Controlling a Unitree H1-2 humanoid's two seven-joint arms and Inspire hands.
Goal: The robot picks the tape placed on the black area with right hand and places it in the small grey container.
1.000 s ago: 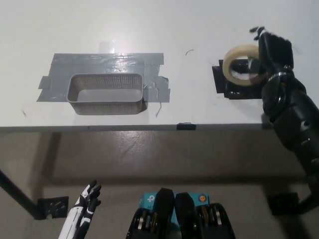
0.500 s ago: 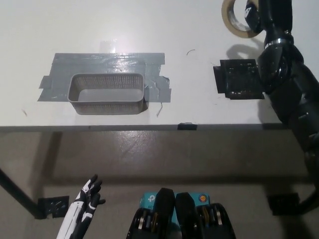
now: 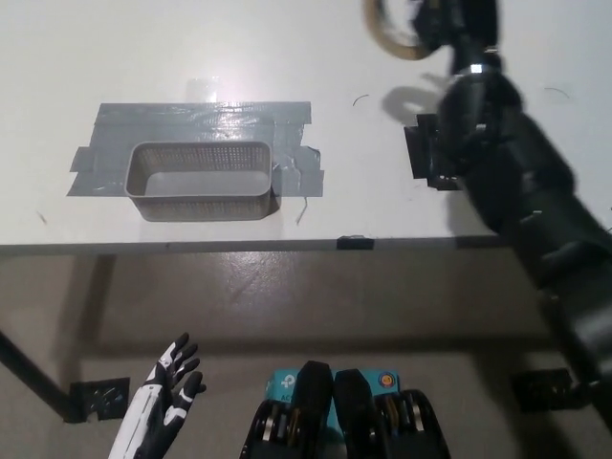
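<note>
Left hand (image 3: 170,402): I am resting it low, below the table edge, fingers spread, holding nothing.
Container count: one small grey container (image 3: 200,180), sitting on grey tape patches, nothing in it yet.
Black area (image 3: 427,153): one, now vacated.
Right hand (image 3: 445,21): I am carrying it leftward, pinching the tape.
Tape (image 3: 390,27): one roll, airborne at the far edge, now nearer the container than a second ago; transfer underway.
</note>
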